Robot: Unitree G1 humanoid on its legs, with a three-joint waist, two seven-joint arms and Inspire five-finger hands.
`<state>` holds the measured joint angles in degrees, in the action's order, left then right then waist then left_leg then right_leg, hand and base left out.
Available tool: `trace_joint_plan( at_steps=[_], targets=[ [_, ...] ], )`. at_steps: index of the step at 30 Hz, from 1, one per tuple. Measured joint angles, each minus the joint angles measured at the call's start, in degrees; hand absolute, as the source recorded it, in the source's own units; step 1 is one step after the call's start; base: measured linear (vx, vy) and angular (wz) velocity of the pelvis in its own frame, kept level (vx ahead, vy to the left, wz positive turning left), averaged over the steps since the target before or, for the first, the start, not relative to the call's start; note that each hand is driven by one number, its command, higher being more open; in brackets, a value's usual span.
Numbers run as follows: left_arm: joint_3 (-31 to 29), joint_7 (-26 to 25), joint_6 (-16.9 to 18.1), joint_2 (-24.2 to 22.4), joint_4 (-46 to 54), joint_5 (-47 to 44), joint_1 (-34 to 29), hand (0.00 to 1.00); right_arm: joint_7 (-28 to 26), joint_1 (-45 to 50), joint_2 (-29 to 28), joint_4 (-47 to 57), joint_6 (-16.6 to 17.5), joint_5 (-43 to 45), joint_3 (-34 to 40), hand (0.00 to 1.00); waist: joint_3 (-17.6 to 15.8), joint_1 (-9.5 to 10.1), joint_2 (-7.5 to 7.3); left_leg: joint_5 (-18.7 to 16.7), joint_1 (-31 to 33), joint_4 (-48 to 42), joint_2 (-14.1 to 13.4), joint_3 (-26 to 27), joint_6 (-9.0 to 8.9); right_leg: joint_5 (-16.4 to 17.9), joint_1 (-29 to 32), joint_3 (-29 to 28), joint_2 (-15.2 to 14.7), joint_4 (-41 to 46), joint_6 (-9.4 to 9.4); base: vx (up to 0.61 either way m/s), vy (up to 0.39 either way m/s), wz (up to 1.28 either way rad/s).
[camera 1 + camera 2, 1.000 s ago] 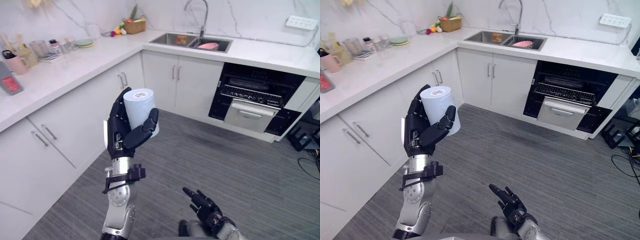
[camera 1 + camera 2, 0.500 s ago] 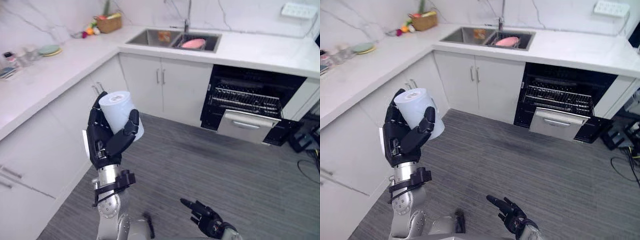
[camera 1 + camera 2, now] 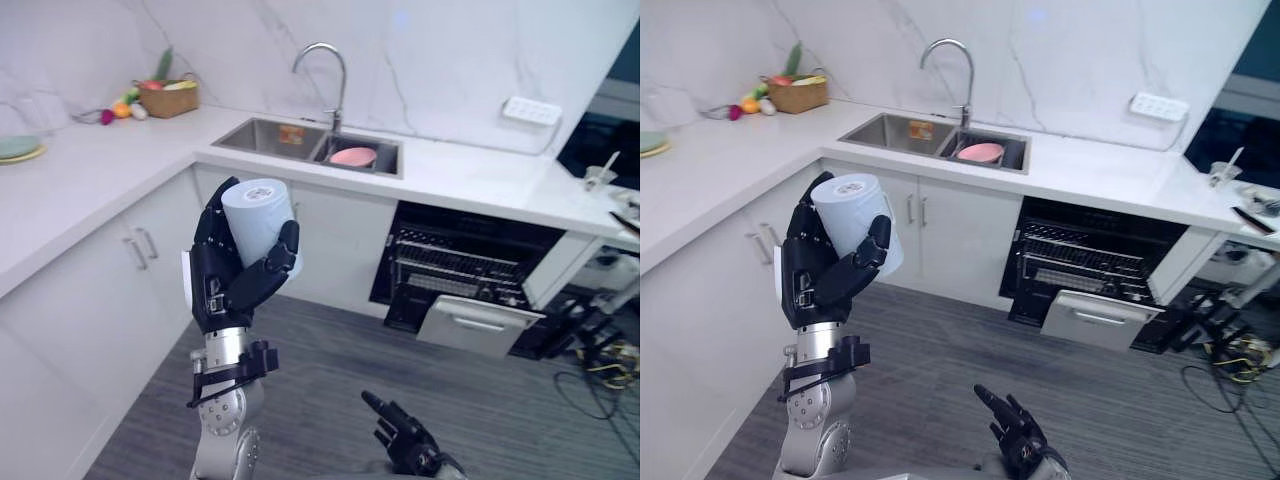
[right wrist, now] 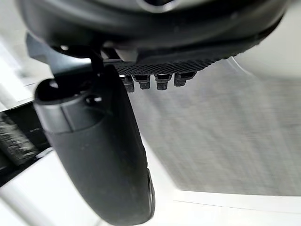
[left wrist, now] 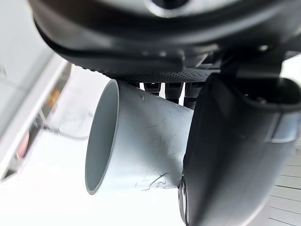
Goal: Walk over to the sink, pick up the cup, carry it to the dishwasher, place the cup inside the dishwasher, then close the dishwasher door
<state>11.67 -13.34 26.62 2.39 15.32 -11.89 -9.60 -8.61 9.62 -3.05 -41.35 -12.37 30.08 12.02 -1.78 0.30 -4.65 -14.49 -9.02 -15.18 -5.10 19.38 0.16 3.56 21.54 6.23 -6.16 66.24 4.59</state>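
My left hand (image 3: 225, 285) is raised in front of me, fingers and thumb curled round a pale blue cup (image 3: 258, 216) held upside down; the left wrist view shows the cup (image 5: 141, 146) gripped between thumb and fingers. The dishwasher (image 3: 470, 270) stands under the counter right of the sink (image 3: 310, 148), its door (image 3: 470, 325) partly down and racks showing. My right hand (image 3: 400, 435) hangs low near the floor, fingers straight and holding nothing.
A pink bowl (image 3: 352, 156) lies in the sink under the tap (image 3: 325, 70). A fruit basket (image 3: 165, 97) and a plate (image 3: 15, 148) sit on the white counter (image 3: 90, 190). White cabinets (image 3: 140, 270) run along the left. Grey floor (image 3: 330, 380) lies before the dishwasher.
The camera has swung up and to the right, so the sink and dishwasher now sit closer to the middle. The left hand still holds the cup raised.
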Motion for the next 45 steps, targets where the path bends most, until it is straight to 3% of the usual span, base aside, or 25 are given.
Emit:
trace_joint_plan(
  at_steps=[2, 3, 4, 5, 6, 7, 9, 10, 11, 13, 15, 18, 19, 20, 21, 22, 25, 28, 31, 34, 36, 38, 39, 42, 45],
  targets=[
    [-0.02, 0.05, 0.04, 0.06, -0.1, -0.18, 1.29, 0.0, 0.18, 0.17, -0.01, 0.34, 0.11, 0.01, -0.07, 1.0, -0.08, -0.56, 0.16, -0.6, -2.49, 1.73, -0.8, 0.01, -1.55, 1.65, -1.45, 4.69, -0.47, -16.37, -1.14, 0.44, -0.072, -0.03],
    [-0.19, 0.06, 0.13, 0.01, -0.1, -0.19, 1.55, 0.0, 0.84, 0.37, -0.04, 0.39, 0.0, 0.07, -0.34, 1.0, -0.09, -0.6, 0.12, -1.61, -4.18, 2.13, -0.58, 0.0, -3.08, -0.14, -3.6, 6.91, -0.23, -28.9, -2.59, 0.37, -0.096, -0.09],
    [-0.6, 0.06, 0.19, -0.04, -0.2, -0.21, 1.33, 0.0, 1.66, 0.74, -0.13, 0.4, 0.04, 0.04, -1.24, 1.0, -0.05, -0.59, -0.08, -2.48, -5.33, 1.94, 0.17, 0.03, -4.0, -2.41, -5.2, 7.62, -0.19, -35.88, -5.37, 0.58, -0.156, -0.35],
    [-1.04, 0.05, -0.06, -1.07, -0.79, -0.39, 0.75, 0.0, 2.27, 0.53, 0.87, 0.26, -0.37, 0.04, -2.15, 1.0, 0.46, -0.34, 1.68, -3.47, -5.65, 0.64, -0.89, -0.28, -4.83, 0.85, -7.52, 8.84, 0.9, -38.43, -8.39, 0.53, -0.17, -0.53],
    [-1.2, 0.09, -0.1, -2.16, -1.16, -0.42, 0.79, 0.0, 2.77, -0.12, 1.83, 0.53, -1.04, 0.09, -3.32, 1.0, -0.1, -0.27, 3.61, -3.72, -4.92, -1.8, -2.08, -1.45, -5.26, 2.22, -8.76, 8.63, 2.66, -40.85, -8.48, 0.5, -0.177, -0.51],
    [-1.02, 0.27, -0.1, -2.74, -1.62, -0.41, 0.9, 0.0, 3.02, -0.34, 2.3, 0.88, -1.42, 0.09, -3.71, 1.0, -0.59, -0.22, 4.57, -3.78, -4.33, -3.85, -2.91, -2.08, -5.36, 2.45, -9.51, 8.58, 3.55, -41.74, -8.57, 0.33, -0.162, -0.32],
    [-0.16, 0.79, -0.38, -3.63, -2.69, -0.39, 0.53, 0.0, 4.55, -0.49, 3.03, 2.26, -3.54, 0.25, -3.54, 1.0, -1.92, -0.25, 6.63, -3.04, -0.7, -17.18, -6.51, -3.99, -5.87, 3.92, -13.58, 8.35, 6.53, -45.07, -8.6, 0.2, -0.106, -0.22],
    [0.44, 1.35, -0.34, -4.1, -2.71, -0.39, 0.22, 0.0, 5.51, -0.45, 3.62, 2.63, -4.24, 0.62, -3.43, 1.0, -2.7, 0.13, 7.98, 1.14, 4.14, -30.88, -10.3, -6.18, -5.25, 4.84, -16.78, 8.2, 8.83, -46.54, -9.39, 0.27, -0.11, -0.3],
    [0.62, 1.98, 0.04, -4.45, -2.7, -0.4, -0.14, 0.0, 6.64, -0.08, 4.1, 2.87, -4.23, 1.81, -3.47, 1.0, -2.8, 0.5, 8.41, 8.68, 9.93, -43.43, -13.79, -8.08, -3.67, 6.44, -19.07, 7.82, 10.46, -47.29, -10.6, 0.33, -0.122, -0.27],
    [0.76, 2.79, 1.33, -4.51, -2.71, -0.39, -1.12, 0.0, 8.13, 0.34, 4.16, 3.55, -4.16, 2.14, -3.57, 1.0, -2.55, 0.5, 8.29, 7.79, 15.94, -50.88, -16.59, -7.66, -2.95, 8.01, -21.7, 6.88, 11.54, -48.06, -11.02, 0.34, -0.082, -0.3],
    [0.69, 3.32, 2.64, -4.57, -2.72, -0.4, -2.19, 0.0, 9.23, 1.44, 4.33, 3.92, -3.94, 3.3, -3.63, 1.0, -1.36, 1.08, 8.05, 4.13, 19.25, -46.66, -16.12, -5.24, -2.49, 8.15, -23.21, 4.58, 11.37, -49.71, -11.38, 0.35, -0.028, -0.58],
    [-0.14, 3.66, 3.89, -4.49, -2.77, -0.98, -2.27, 0.0, 11.05, 1.79, 4.63, 3.68, -3.81, 3.6, -4.76, 1.0, -0.56, 1.82, 7.9, 0.62, 19.36, -28.21, -12.69, -3.74, -2.73, 7.34, -24.42, -0.42, 9.96, -51.55, -10.04, 0.38, 0.084, -0.82],
    [-0.07, 3.67, 3.93, -4.16, -3.53, -1.82, -2.2, 0.0, 11.71, 1.79, 4.58, 3.42, -3.65, 3.59, -5.1, 1.0, -0.29, 1.72, 7.4, 0.86, 18.47, -18.2, -9.6, -5.64, -2.71, 7.52, -24.24, -2.21, 8.55, -51.53, -9.35, 0.36, 0.172, -0.7],
    [0.26, 3.76, 3.82, -4.15, -4.81, -1.9, -2.24, 0.0, 12.18, 1.79, 4.57, 3.4, -3.63, 3.61, -5.17, 1.0, -0.18, 1.71, 7.41, 3.87, 17.18, -8.79, -6.88, -8.85, -2.54, 7.93, -24.22, -3.8, 7.59, -51.24, -8.14, 0.4, 0.234, -0.69],
    [0.79, 3.77, 3.74, -4.21, -5.12, -1.97, -2.48, 0.0, 12.36, 1.79, 4.55, 3.45, -3.6, 3.61, -5.23, 1.0, -0.02, 1.71, 7.62, 7.84, 16.8, -5.42, -6.1, -10.94, -2.34, 8.57, -24.26, -4.66, 7.4, -50.99, -6.97, 0.3, 0.209, -0.78],
    [1.58, 3.81, 3.78, -4.16, -5.71, -2.15, -3.22, 0.0, 12.68, 1.95, 4.1, 3.24, -3.43, 3.61, -5.28, 1.0, 0.75, 1.69, 7.39, 8.14, 15.79, -4.56, -5.03, -14.14, -4.94, 9.91, -24.31, -6.56, 6.85, -50.57, -5.2, 0.35, 0.238, -0.65],
    [2.21, 3.59, 3.75, -3.0, -8.16, -2.27, -4.75, 0.0, 13.56, 2.51, 1.61, 3.08, -3.29, 3.62, -5.45, 1.0, 2.83, 0.11, 4.37, 8.05, 12.02, 2.51, -2.99, -12.61, -5.23, 9.36, -23.84, -8.48, 4.78, -51.49, -4.2, 0.26, 0.178, -0.37],
    [3.47, 3.22, 3.71, -2.27, -9.69, -2.94, -5.22, 0.0, 15.59, 2.77, 0.29, 1.2, -3.07, 3.61, -4.88, 1.0, 3.72, -0.02, 2.91, 8.57, 9.68, 5.56, -1.53, -11.82, -5.1, 8.61, -24.32, -9.47, 3.36, -52.95, -2.94, 0.15, 0.107, -0.25],
    [5.23, 2.15, 3.74, -2.04, -9.67, -3.06, -5.16, 0.0, 16.78, 2.62, 0.22, 0.69, -2.05, 3.55, -3.41, 1.0, 3.59, 0.38, 3.11, 8.57, 7.78, 4.8, -1.05, -12.58, -5.08, 8.56, -24.21, -9.44, 2.57, -50.26, -2.67, 0.1, 0.008, -0.34],
    [6.52, 2.45, 3.45, -1.85, -9.66, -5.14, -4.09, 0.0, 19.31, 2.64, 0.13, 0.62, 2.1, 3.67, -2.48, 1.0, 3.09, 0.26, 3.19, 8.37, 5.14, 3.68, -1.47, -11.56, -4.92, 9.01, -20.93, -8.42, 2.67, -41.29, -1.89, 0.01, -0.049, -0.55],
    [7.16, 2.8, 3.01, -1.83, -9.66, -5.12, -2.68, 0.0, 20.96, 2.29, -0.17, 0.75, 4.5, 4.15, -1.35, 1.0, 2.85, 0.28, 3.34, 7.87, 4.61, 3.76, -1.57, -9.45, -4.82, 9.0, -16.86, -5.71, 1.92, -34.86, -1.9, -0.04, -0.04, -0.75],
    [8.53, 2.67, 2.63, -1.98, -9.38, -4.88, -0.55, 0.0, 23.15, 2.16, -0.11, 2.22, 6.72, 4.01, -0.43, 1.0, 1.49, 0.13, 4.1, 4.71, 1.71, 6.18, -1.72, -5.33, -4.66, 8.99, -11.74, 1.63, -0.36, -25.7, -1.92, -0.04, 0.032, -0.89],
    [8.71, 2.51, 2.55, -1.96, -9.38, -4.72, -0.16, 0.0, 23.62, 2.08, -0.11, 2.39, 7.05, 3.82, -0.18, 1.0, 0.97, 0.06, 4.11, 4.14, 0.8, 6.7, -1.91, -4.27, -5.5, 9.0, -11.36, 3.25, -0.85, -24.57, -1.94, -0.05, 0.069, -0.91],
    [9.78, 1.32, 1.48, -1.71, -9.18, -3.66, 0.42, 0.0, 26.63, 2.45, -0.32, 4.49, 8.5, 3.55, -1.06, 1.0, 0.29, -0.53, 4.23, 3.29, 0.16, 6.39, -3.08, 0.31, -4.56, 8.98, -13.24, 6.45, 0.13, -31.7, -2.07, -0.08, 0.05, -0.87],
    [8.36, -0.33, -0.26, -1.67, -8.07, -3.69, 2.42, 0.0, 30.36, 3.36, -0.17, 13.23, 9.81, 3.15, -3.48, 1.0, -0.09, -0.47, 4.65, 3.72, 2.14, 6.15, -3.0, 3.76, -4.44, 6.96, -18.55, 7.95, 2.28, -49.77, -4.01, -0.07, 0.016, -0.63]
  ],
)
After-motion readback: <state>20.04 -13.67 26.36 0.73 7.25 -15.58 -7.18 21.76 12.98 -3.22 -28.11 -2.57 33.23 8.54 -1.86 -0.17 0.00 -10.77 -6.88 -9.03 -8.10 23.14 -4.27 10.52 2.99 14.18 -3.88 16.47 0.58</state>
